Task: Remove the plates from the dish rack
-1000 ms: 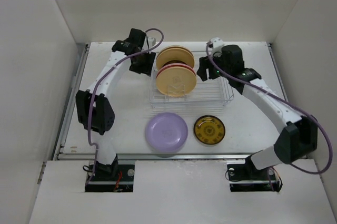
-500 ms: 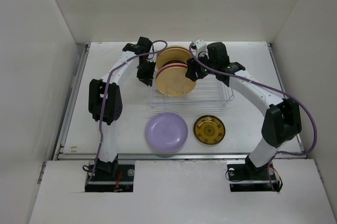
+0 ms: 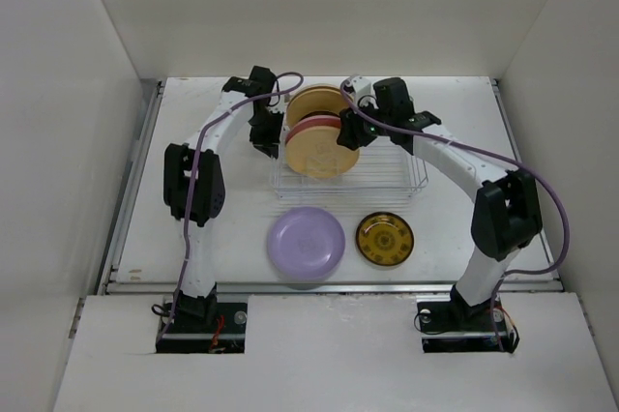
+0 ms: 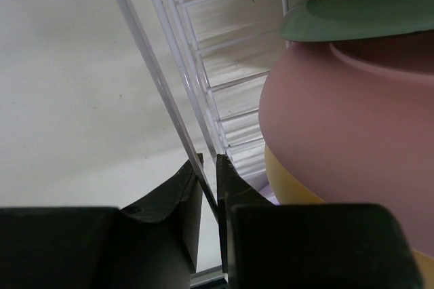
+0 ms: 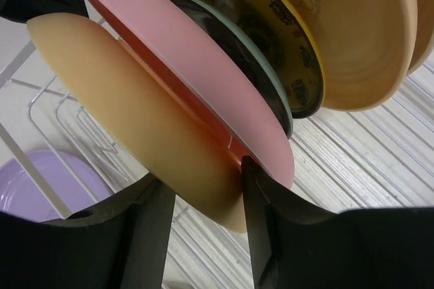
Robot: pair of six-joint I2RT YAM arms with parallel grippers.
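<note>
Plates (image 3: 319, 122) stand on edge in the rectangular silver wire dish rack (image 3: 387, 168) at the back of the white desk (image 3: 208, 238). The left gripper (image 4: 207, 167) has its jaws pinched onto the rack's left rim wire. A round lavender plate (image 3: 306, 242) lies flat in front of the rack. The right gripper (image 5: 203, 175) holds its jaws spread astride the rim of the front tan-orange plate (image 5: 129, 99). A smaller glossy dark-yellow patterned plate (image 3: 384, 238) lies to the right of the lavender one.

table (image 3: 440, 238): white, flat | walls (image 3: 319, 15): plain white panels, back and both sides | light: even, soft
</note>
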